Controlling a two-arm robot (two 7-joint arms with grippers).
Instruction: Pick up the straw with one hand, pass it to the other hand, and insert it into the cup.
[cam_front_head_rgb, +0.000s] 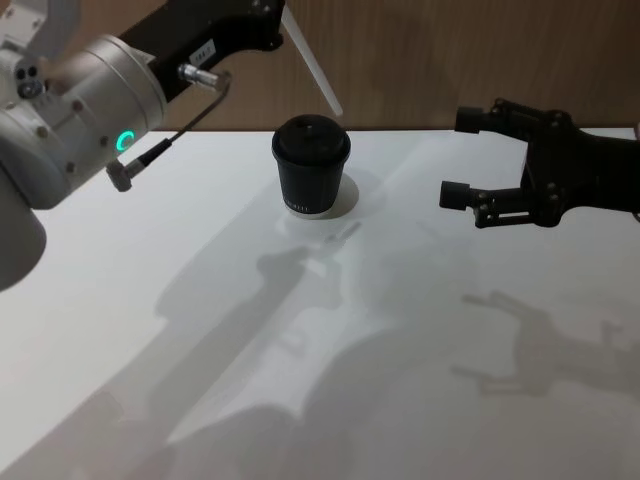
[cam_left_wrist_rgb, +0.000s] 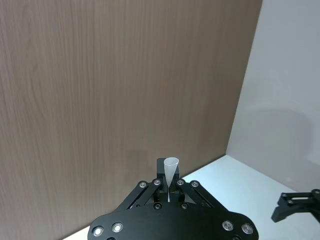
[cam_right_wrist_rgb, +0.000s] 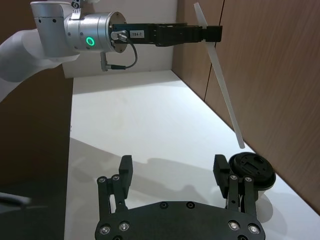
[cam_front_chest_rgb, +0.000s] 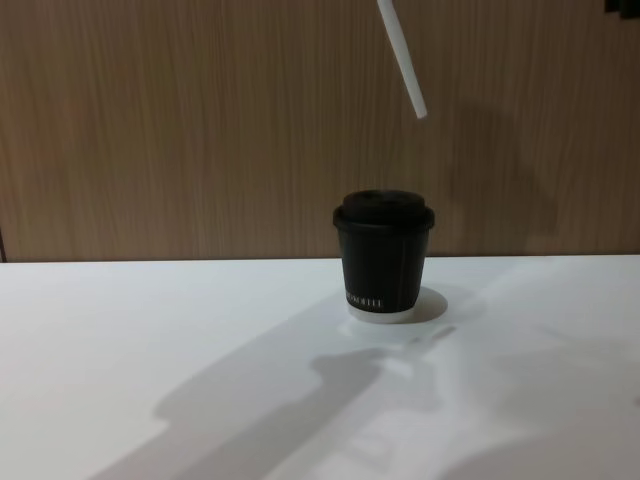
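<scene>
The straw (cam_right_wrist_rgb: 222, 85) hangs in the air above the cup (cam_front_head_rgb: 311, 166). Its long axis is steeply tilted and its lower tip points down over the right side of the lid without touching it. Its upper end is pinched between the closed fingers of the left gripper (cam_right_wrist_rgb: 207, 34), high over the cup, with a short stub above them. To the cup's right the right gripper (cam_front_head_rgb: 458, 156) hovers over the white table (cam_front_head_rgb: 200, 300), its fingers spread wide and holding nothing.

Head looks down, chest sideways; both share the cup (cam_front_head_rgb: 311, 170).
</scene>
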